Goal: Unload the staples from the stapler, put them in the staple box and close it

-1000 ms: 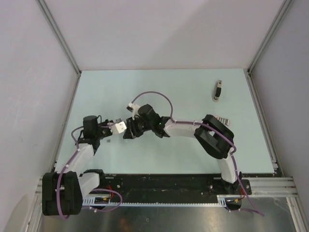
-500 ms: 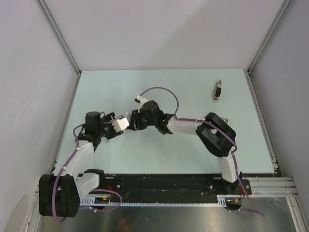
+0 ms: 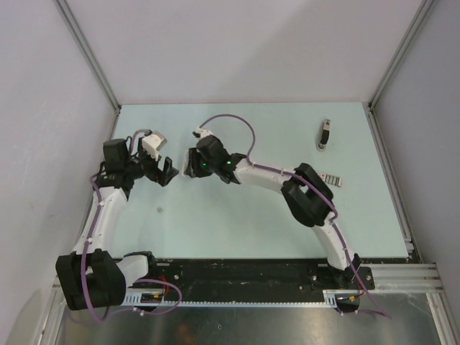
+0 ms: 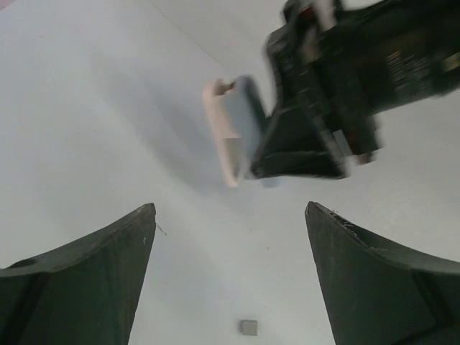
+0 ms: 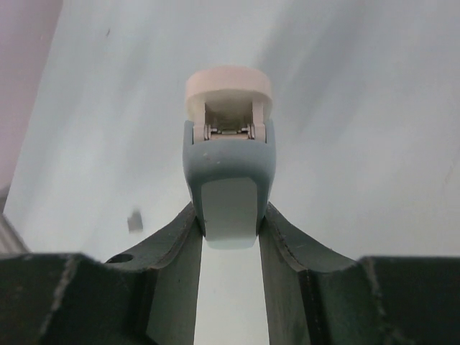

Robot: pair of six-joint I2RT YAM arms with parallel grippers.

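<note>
R gripper (image 5: pixel 228 215) is clamping the stapler (image 5: pixel 228 154) btwn its jaws, nose poking past the tips; L gripper (image 4: pixel 230 210) is hanging wide open, empty, facing it; prob. opening step, so L needs lining up on the cream top.

Our left gripper (image 3: pixel 166 173) hangs with its fingers spread wide. Just ahead of it and facing it, our right gripper (image 5: pixel 230 215) pinches a small blue-and-cream piece (image 5: pixel 228 154), and both arms reach out with elbows bent.
</note>
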